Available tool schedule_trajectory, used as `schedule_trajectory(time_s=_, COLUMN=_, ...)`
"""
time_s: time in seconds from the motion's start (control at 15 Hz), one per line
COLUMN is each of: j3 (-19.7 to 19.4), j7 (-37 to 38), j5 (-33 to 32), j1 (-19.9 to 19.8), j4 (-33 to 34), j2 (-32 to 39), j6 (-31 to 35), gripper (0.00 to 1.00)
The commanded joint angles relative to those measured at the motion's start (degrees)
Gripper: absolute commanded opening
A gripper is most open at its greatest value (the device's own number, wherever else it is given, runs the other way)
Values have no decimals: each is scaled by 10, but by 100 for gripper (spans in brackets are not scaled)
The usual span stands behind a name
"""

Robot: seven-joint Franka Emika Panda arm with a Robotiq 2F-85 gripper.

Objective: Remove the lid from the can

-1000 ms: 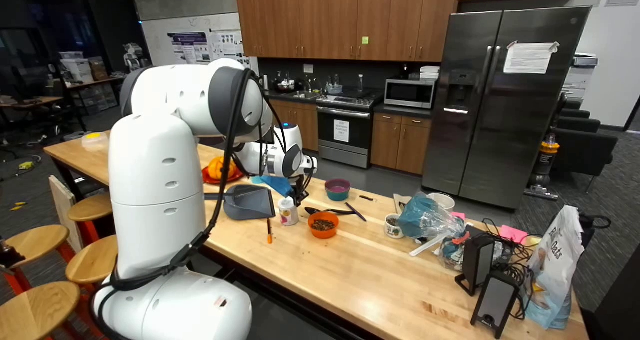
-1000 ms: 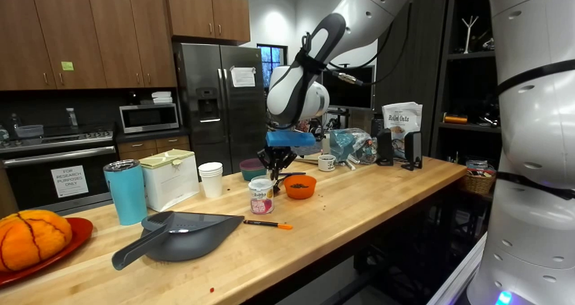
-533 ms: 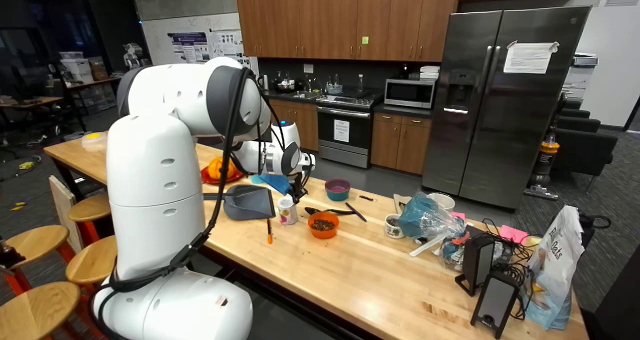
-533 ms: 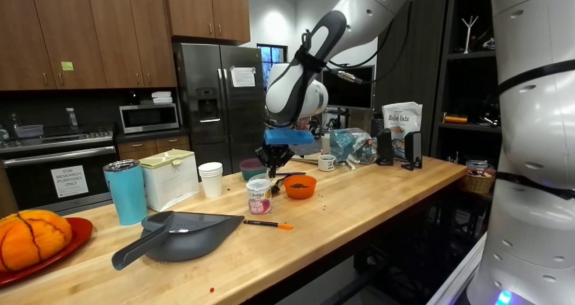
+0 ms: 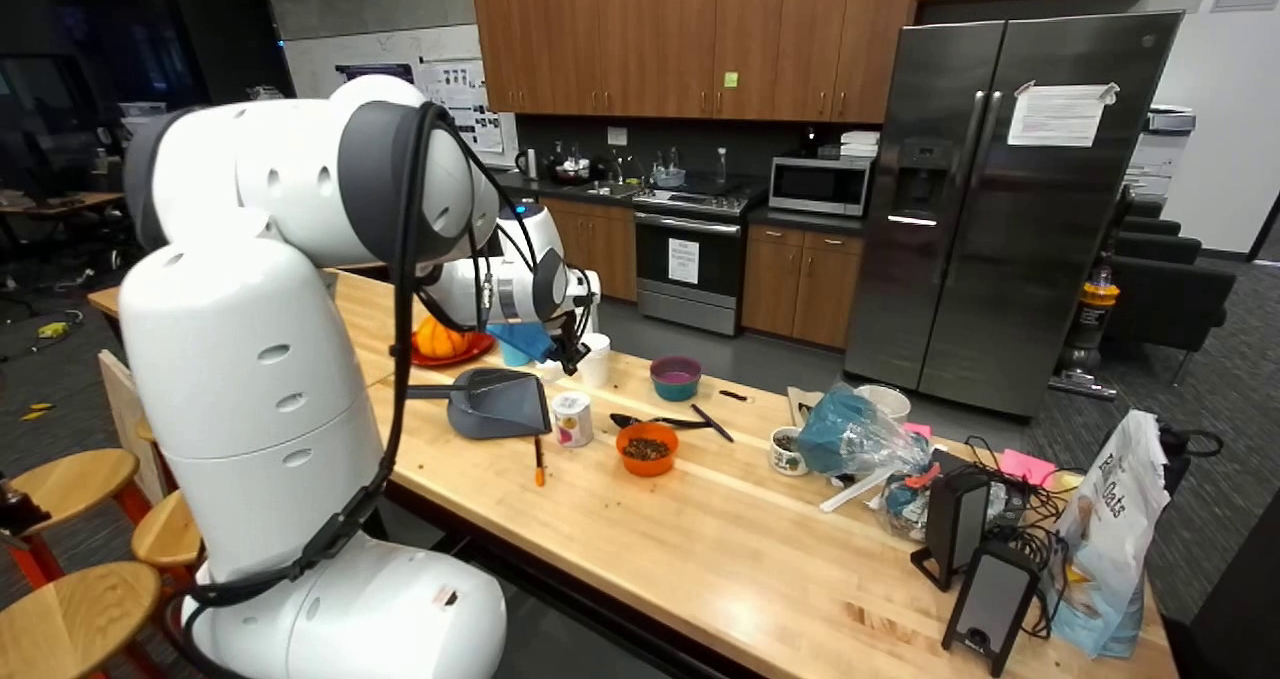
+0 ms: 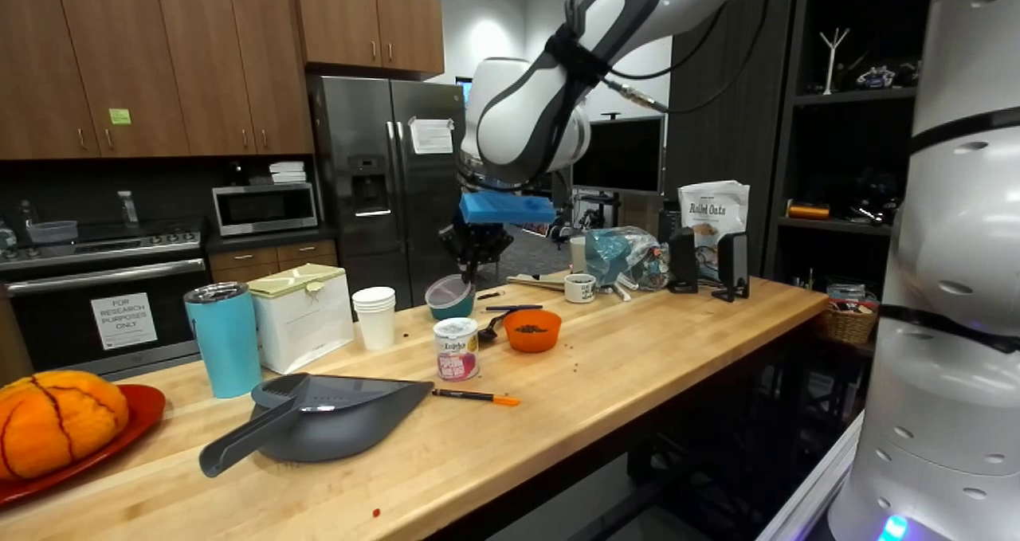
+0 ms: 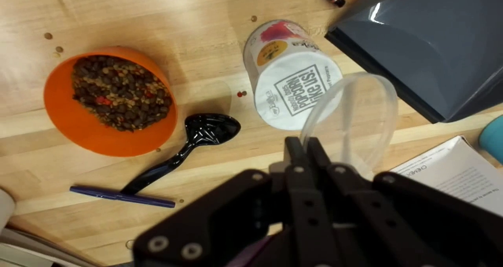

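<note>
The can (image 5: 573, 421) is white with a pink and yellow label and stands upright on the table in both exterior views, also here (image 6: 457, 353). In the wrist view the can (image 7: 294, 86) shows a white printed top. My gripper (image 7: 304, 143) is shut on the rim of the clear plastic lid (image 7: 371, 113). The lid is tilted and apart from the can, above and beyond it in an exterior view (image 6: 449, 292). My gripper (image 6: 470, 276) hangs above the table there. In the wrist view the lid overlaps the can's edge only in the line of sight.
An orange bowl of seeds (image 7: 110, 102), a black spoon (image 7: 210, 129) and a blue pen (image 7: 122, 196) lie near the can. A grey dustpan (image 6: 335, 421), an orange marker (image 6: 478, 397), white cups (image 6: 374, 318), a white box (image 6: 307, 322) and a teal bowl (image 6: 453, 310) stand around.
My gripper has risen and moved away from the can with the lid in it. The lid was tilted up at the can's top before and is now apart from it. The can stays standing.
</note>
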Motion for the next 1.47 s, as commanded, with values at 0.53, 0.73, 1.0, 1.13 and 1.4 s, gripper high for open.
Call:
schedule_trajectory(time_s=0.53, j3=17, j7=198, j5=-102, j1=-139, j4=-189, j2=-176, j6=-23, gripper=1)
schedule_trajectory(time_s=0.73, j3=9, j7=213, j5=-94, j1=-178, j4=-230, j2=-183, j6=-11, gripper=1)
schedule_trajectory(time_s=1.0, j3=-6, j7=231, j5=-86, j1=-225, j4=-272, j2=-179, j6=-4, gripper=1)
schedule_trajectory(time_s=1.13, j3=-21, j7=224, j5=-74, j1=-241, j4=-282, j2=-174, j6=-8, gripper=1)
schedule_trajectory(time_s=1.4, j3=-58, j7=193, j5=-32, j1=-256, j4=-270, j2=-158, j6=-13, gripper=1)
